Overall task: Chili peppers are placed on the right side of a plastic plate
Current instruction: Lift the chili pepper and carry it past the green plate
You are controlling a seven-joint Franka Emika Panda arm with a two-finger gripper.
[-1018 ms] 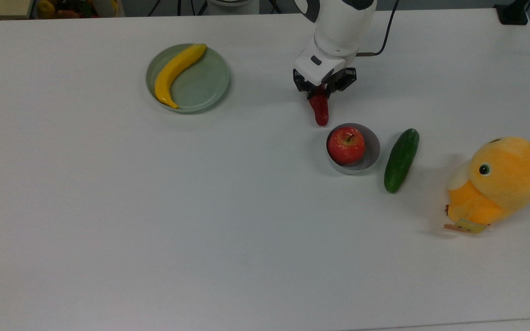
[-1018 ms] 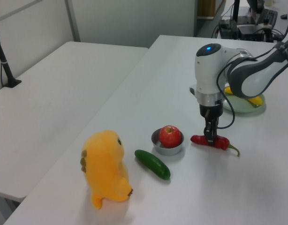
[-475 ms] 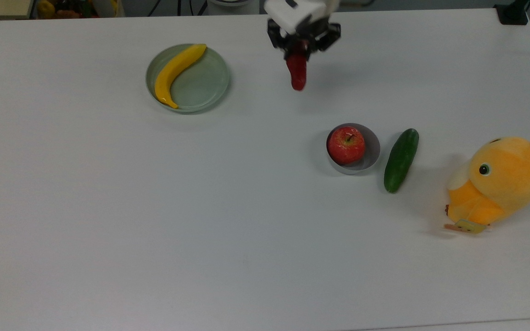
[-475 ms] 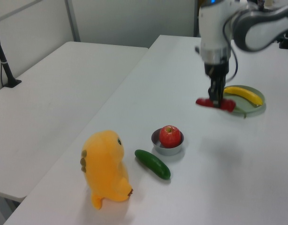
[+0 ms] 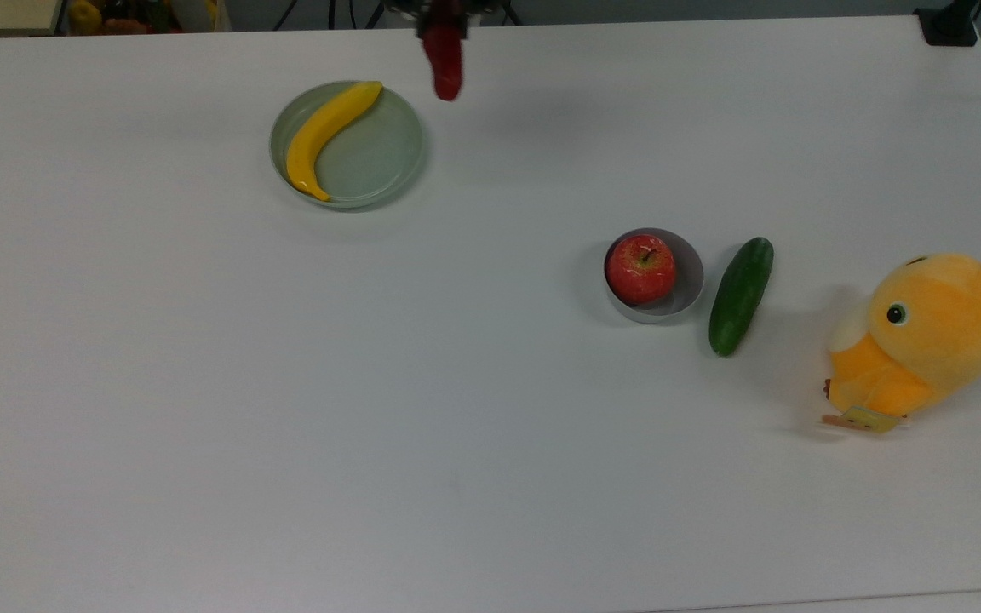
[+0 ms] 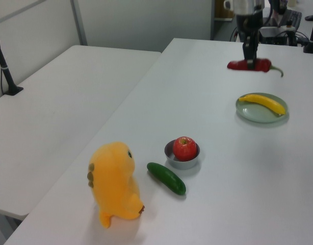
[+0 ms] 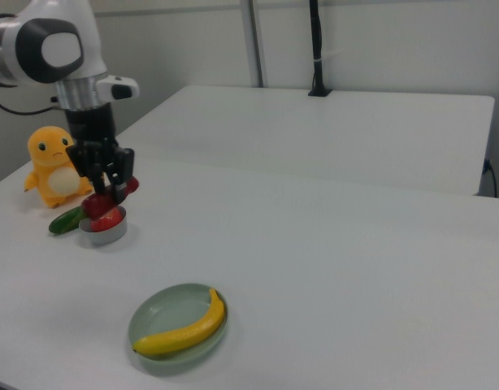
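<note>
**Chili held in the air beside the plate**

Nearest the left view's camera, on the white bench (image 5: 286,426), sits an orange plush toy (image 6: 114,184), with a dark green cucumber (image 6: 166,178) lying just beside it on the left view's right. Next along is a small grey bowl (image 6: 189,162) with a red apple (image 6: 185,148) inside it; bowl and cucumber lie close together but apart. In the top view the bowl's (image 5: 688,281) apple (image 5: 641,269) fills most of it, the cucumber (image 5: 740,296) lies just to the top view's right of the bowl, and the plush toy (image 5: 920,340) sits further right.

Farther back is the pale green plastic plate (image 6: 253,112), resting flat on the bench and well apart from the bowl. A yellow banana (image 6: 262,103) lies in it. In the top view the banana (image 5: 326,136) runs along the left part of the plate (image 5: 380,157), leaving the right part bare.

High above the bench, the gripper (image 6: 251,55) points straight down from the arm's wrist, its jaws pinching the dark red chili (image 6: 248,65) around its middle. The chili hangs level, clear of the bench, its green stem toward the left view's right. In the top view the chili (image 5: 444,60) appears just above and to the right of the plate, not over it. In the right view the gripper (image 7: 107,188) hangs below the upright white arm (image 7: 58,49), in front of the bowl, gripping the chili (image 7: 126,185).
</note>
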